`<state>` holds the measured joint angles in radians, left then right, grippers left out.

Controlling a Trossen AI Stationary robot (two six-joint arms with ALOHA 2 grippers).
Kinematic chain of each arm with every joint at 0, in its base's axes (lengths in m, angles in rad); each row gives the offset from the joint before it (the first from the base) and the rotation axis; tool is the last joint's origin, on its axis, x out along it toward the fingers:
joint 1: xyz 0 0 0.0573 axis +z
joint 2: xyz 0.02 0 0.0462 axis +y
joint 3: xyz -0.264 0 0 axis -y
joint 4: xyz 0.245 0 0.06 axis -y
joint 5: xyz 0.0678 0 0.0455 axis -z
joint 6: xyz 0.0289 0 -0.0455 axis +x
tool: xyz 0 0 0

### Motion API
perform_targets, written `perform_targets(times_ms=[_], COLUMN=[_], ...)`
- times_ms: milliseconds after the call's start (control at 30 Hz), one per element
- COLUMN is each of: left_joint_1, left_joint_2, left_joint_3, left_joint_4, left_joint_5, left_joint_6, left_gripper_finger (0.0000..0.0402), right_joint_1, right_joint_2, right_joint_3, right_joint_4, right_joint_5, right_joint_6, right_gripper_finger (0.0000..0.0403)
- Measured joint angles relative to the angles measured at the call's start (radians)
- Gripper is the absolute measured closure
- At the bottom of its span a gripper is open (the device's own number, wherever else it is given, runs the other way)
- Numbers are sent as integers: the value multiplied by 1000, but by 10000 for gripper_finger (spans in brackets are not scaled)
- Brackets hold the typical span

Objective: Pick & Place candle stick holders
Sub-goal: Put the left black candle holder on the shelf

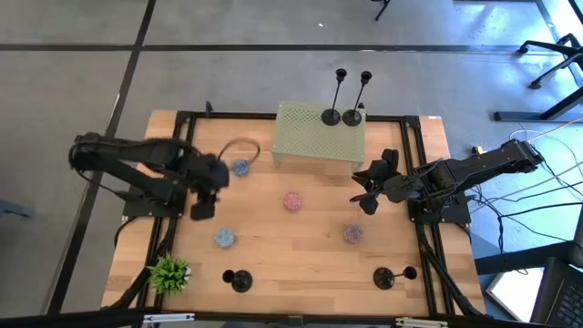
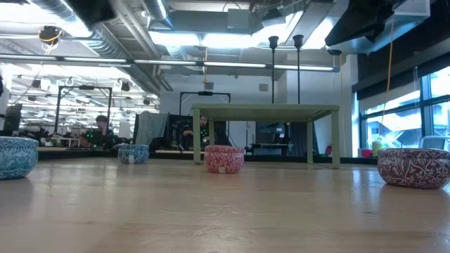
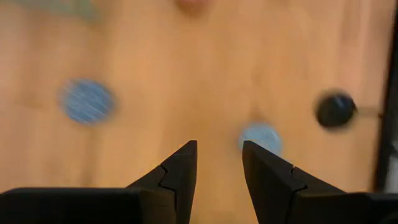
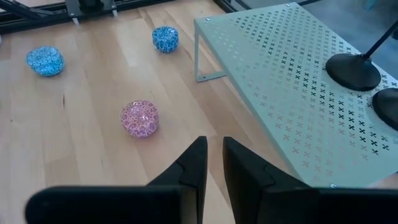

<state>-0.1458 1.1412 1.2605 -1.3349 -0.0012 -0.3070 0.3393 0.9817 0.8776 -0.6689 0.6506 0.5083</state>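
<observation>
Candle holders look light, stiff, bottom-heavy w/ thin stems, so grab mid-stem; left gripper slightly apart, right gripper nearly closed, both empty.

Both arms matte black, chunky jointed links, each on a black base bolted to the black rail frame at the table's edge. Left gripper: two black wedge fingers tapering to blunt tips, each with a stepped seam across its inner face, broad flat black body behind. Right gripper: same black wedge fingers, same seam. Black cables trail off the right arm's base; a thin cable loops beside the left arm.
</observation>
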Motion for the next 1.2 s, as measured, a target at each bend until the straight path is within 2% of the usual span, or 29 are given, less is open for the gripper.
perform_targets(times_ms=[167,233,367,467,633,733,933,1067,1200], left_joint_1=[-96,-131,-196,-243,-315,-351,-403,-411,-400], left_joint_2=[-11,-10,-3,-3,-3,10,74,122,148], left_joint_3=[-223,-317,-473,-544,-600,-603,-605,-605,-605], left_joint_4=[53,131,400,626,974,1062,1055,1161,1267], left_joint_5=[29,88,276,306,208,125,196,261,259], left_joint_6=[-155,-199,-230,-192,-37,19,-8,84,168], left_gripper_finger=[277,277,277,277,277,277,277,277,277], right_joint_1=[0,0,0,0,0,0,0,0,0], right_joint_2=[0,0,0,0,0,0,0,0,0], right_joint_3=[0,0,0,0,0,0,0,0,0], right_joint_4=[1,1,19,46,84,94,97,99,106], right_joint_5=[1,1,1,2,2,2,0,0,0], right_joint_6=[-72,-96,-105,-106,-106,-106,-106,-106,-108], right_gripper_finger=[348,348,348,348,348,348,348,348,348])
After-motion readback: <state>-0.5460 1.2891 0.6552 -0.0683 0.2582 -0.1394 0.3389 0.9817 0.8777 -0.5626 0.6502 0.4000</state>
